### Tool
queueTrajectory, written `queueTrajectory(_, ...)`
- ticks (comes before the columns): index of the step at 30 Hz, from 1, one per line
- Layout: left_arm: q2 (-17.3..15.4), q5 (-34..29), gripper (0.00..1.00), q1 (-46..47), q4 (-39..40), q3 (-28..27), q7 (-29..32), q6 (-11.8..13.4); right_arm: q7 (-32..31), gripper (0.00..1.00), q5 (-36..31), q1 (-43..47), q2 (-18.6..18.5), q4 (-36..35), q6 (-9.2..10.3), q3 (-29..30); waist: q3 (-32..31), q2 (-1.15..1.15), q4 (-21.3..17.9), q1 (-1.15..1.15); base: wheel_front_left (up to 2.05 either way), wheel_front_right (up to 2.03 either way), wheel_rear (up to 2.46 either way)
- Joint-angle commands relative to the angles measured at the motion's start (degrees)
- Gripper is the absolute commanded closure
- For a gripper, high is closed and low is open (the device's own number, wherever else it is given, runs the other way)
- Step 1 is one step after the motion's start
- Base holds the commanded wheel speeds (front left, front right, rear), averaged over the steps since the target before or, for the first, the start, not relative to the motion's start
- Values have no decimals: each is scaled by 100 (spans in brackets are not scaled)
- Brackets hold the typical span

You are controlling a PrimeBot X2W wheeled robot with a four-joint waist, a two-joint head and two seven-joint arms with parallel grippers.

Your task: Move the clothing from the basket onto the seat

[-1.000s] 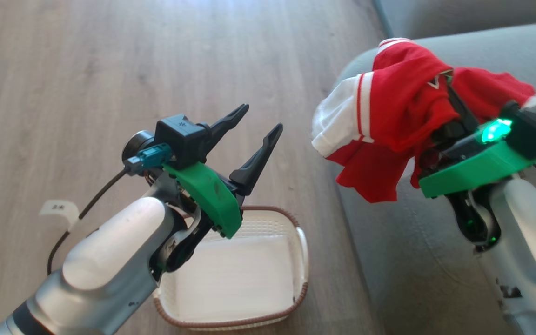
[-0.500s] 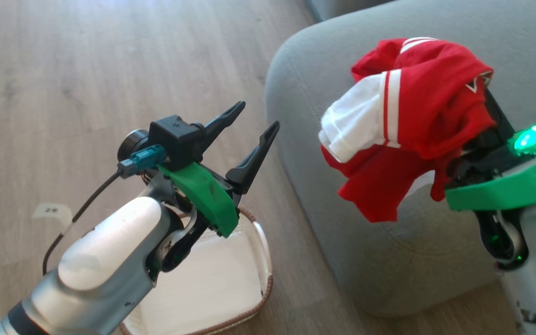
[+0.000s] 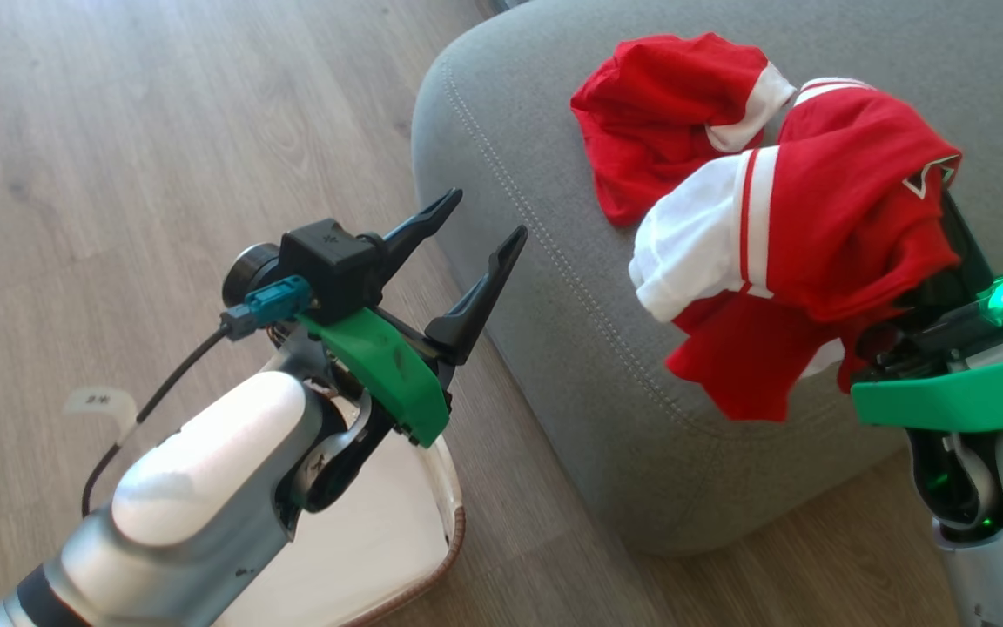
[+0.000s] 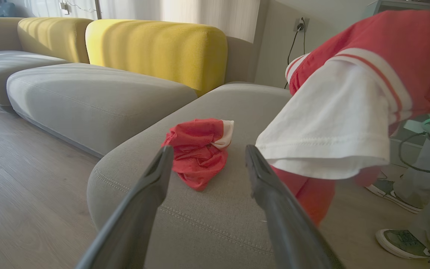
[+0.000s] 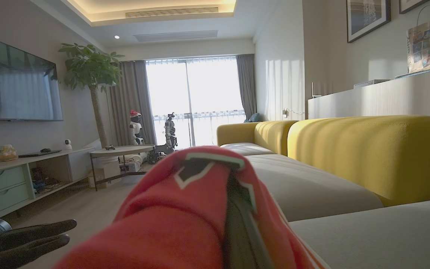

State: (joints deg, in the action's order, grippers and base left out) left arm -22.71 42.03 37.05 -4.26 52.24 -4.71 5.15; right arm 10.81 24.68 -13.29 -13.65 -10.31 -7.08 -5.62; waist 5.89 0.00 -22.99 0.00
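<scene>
Left fingers [image 3: 477, 294] spread empty, my right fingers [image 5: 239, 220] clamped on the jersey [image 3: 824, 218] near the seat's [image 3: 554, 287] edge: draped so, it may snag or slide off when I release.

The grey seat [image 3: 554, 287] stands on the pale wood-plank floor [image 3: 162, 131], its rounded corner edged with a line of stitching. One crumpled red garment [image 3: 658, 113] with a white band lies on the cushion's top, back from that corner. On the floor beside the seat sits the white basket [image 3: 456, 531] with its brown rim, and a small paper tag [image 3: 101, 405] hangs on my left arm's cable.
</scene>
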Motion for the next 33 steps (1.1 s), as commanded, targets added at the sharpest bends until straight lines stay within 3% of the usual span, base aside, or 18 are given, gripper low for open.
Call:
queueTrajectory(1, -125, -38, 0, 233, 155, -236, -47, 33, -34, 100, -47, -77, 20, -267, -41, -44, 42, 0, -38, 0, 0, 0, 0)
queueTrajectory(14, -117, -60, 0, 329, 180, -179, -21, 7, -164, 100, -120, -287, -65, -388, -41, 90, 213, 0, -31, 0, 0, 0, 0)
queueTrajectory(21, -132, -77, 0, 432, 228, -133, 55, -37, -197, 100, 78, -968, -515, 82, -41, 50, 453, 0, 91, 0, 0, 0, 0)
queueTrajectory(33, -171, -178, 0, 778, 352, -63, 257, -118, -107, 100, 627, -2417, -1511, 1566, -41, 232, 1213, 0, 585, 0, 0, 0, 0)
